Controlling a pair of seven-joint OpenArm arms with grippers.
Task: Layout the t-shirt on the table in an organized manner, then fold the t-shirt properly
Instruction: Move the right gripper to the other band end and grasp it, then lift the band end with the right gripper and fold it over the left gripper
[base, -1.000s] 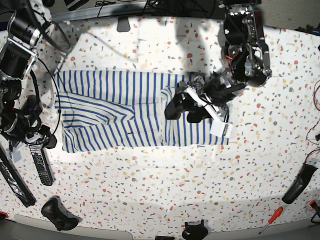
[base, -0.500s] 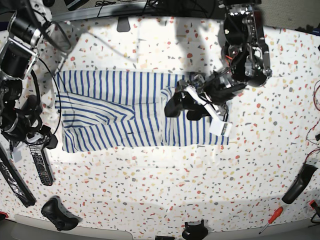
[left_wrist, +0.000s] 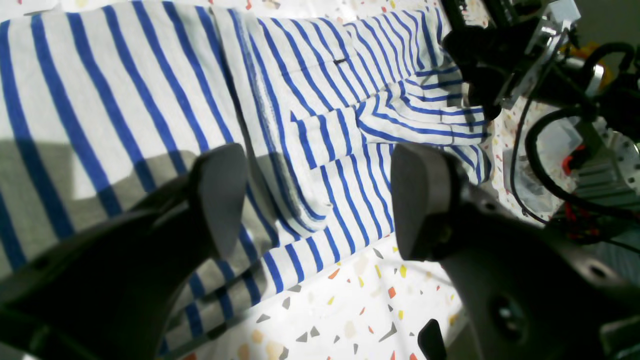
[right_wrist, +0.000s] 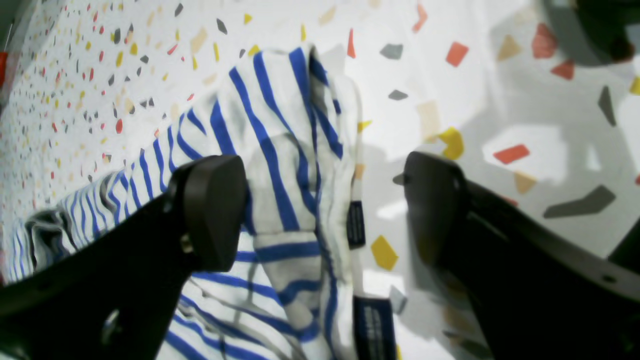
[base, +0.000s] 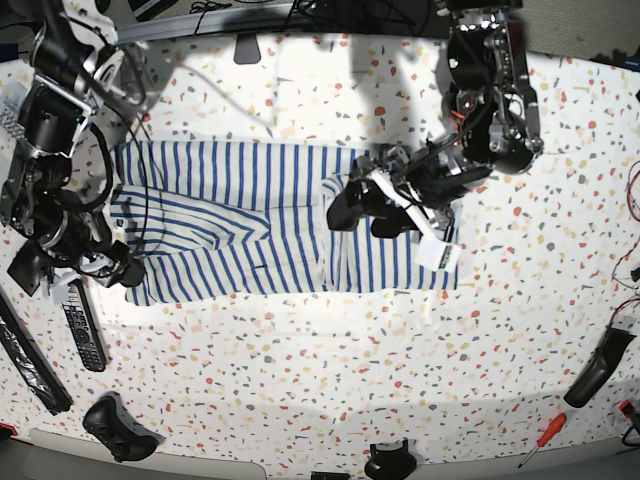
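Both arms are hanging over the striped t-shirt (base: 270, 225) with jaws spread wide and nothing gripped.

In the base view, the right gripper (base: 105, 268) is hovering at the shirt's left edge; its wrist view is showing a bunched fold of cloth with a small dark label (right_wrist: 355, 224) lying between its parted fingers (right_wrist: 212, 210), untouched by either pad. The shirt is lying partly folded across the middle of the speckled table (base: 330, 380), stripes running crosswise. Farther right, the left gripper (base: 365, 212) is poised over the cloth near a folded edge, its fingers (left_wrist: 222, 192) standing far apart, holding nothing. A remote control (base: 82, 325) is lying below the right arm, and a red-handled screwdriver (base: 541, 437) is lying near the table's lower right corner.
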